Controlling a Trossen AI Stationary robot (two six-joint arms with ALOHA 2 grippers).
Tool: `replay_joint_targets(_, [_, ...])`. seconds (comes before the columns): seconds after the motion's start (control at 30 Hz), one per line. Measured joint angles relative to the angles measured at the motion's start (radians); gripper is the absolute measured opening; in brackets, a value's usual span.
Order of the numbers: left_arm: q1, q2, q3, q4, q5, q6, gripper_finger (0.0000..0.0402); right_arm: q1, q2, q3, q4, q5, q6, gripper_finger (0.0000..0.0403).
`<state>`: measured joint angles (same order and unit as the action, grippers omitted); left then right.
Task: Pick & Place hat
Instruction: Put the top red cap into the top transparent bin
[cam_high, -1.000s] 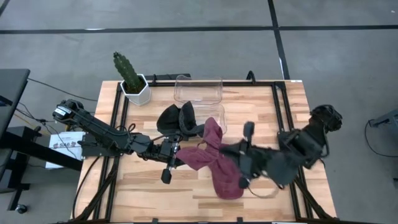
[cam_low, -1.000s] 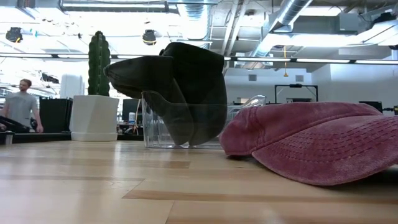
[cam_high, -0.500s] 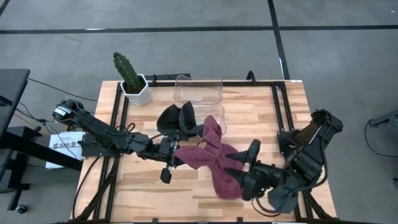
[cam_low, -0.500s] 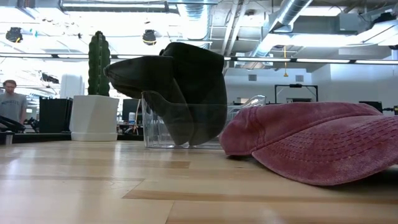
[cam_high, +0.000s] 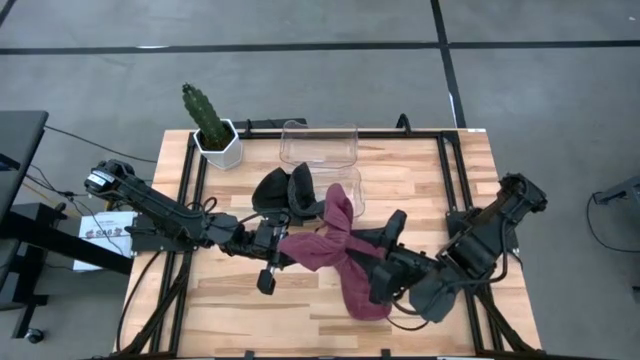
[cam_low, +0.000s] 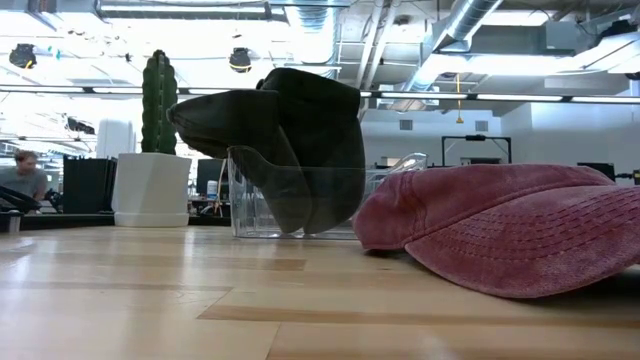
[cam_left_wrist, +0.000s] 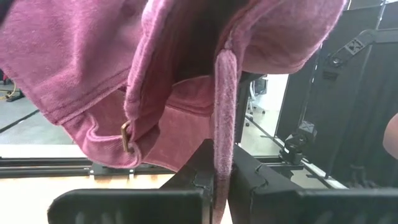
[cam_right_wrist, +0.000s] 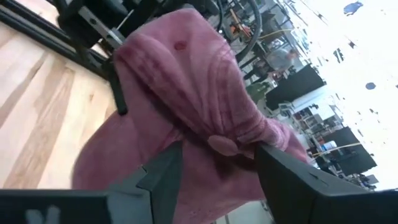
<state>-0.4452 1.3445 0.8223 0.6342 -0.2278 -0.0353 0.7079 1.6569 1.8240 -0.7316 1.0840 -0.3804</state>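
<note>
Hat (cam_high: 335, 255), maroon, hung above mid-worktop, its strap clamped in the left gripper (cam_high: 283, 240); right gripper (cam_high: 385, 262), jaws apart, straddled its crown. Pick step; closing seemed next.

Even, soft overhead light across the worktop (cam_high: 420, 180) from above, shadows faint. Down low, ceiling strips blaze and the room behind washes out white; the near wood goes soft. Both wrist cameras sit so close that the pink hat (cam_left_wrist: 93, 81) fills them, background windows blown out by glare.
</note>
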Motion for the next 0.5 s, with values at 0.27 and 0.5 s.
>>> replay_joint_targets(0.27, [-0.001, 0.0, 0.0, 0.0, 0.0, 0.0, 0.0017, -0.038, 0.0, 0.0, 0.139, 0.024, -0.129, 0.014])
replay_joint_targets(0.5, [-0.001, 0.0, 0.0, -0.005, 0.0, 0.0, 0.0017, -0.061, 0.0, 0.0, 0.281, 0.025, -0.27, 0.0084])
